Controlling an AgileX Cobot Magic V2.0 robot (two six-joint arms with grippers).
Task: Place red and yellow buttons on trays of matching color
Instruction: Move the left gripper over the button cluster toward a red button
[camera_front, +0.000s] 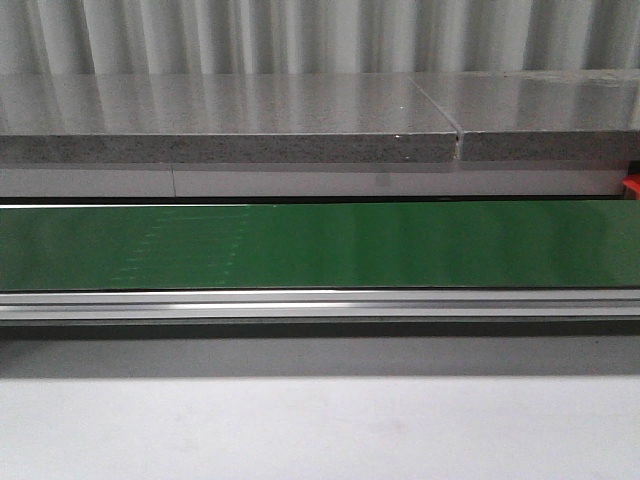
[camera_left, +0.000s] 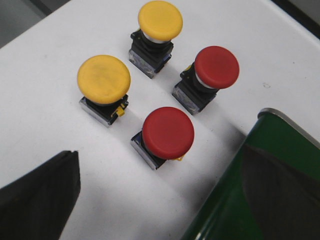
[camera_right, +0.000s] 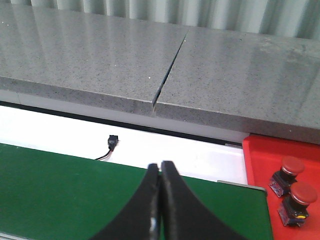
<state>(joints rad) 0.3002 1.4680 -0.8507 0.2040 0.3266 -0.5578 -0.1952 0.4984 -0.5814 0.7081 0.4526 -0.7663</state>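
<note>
Four mushroom-head push buttons stand on the white bench in the left wrist view, each a broad round cap on a dark square body with a clear base. The yellow button sits at about 10 o'clock of the group, its cap slightly scuffed; a second yellow button is at 12 o'clock. One red button lies at 2 o'clock, another red button at 6 o'clock. All four stand upright, caps up, long axis vertical, near each other but apart.

The left gripper hangs above them with its jaws spread wide, holding nothing. A green conveyor belt runs just beside the buttons.

In the right wrist view the right gripper has its jaws pressed together with nothing between them, over the belt. At about 4 o'clock a red tray holds two red buttons, upright and close together.

The front view shows the belt and a grey stone counter.
</note>
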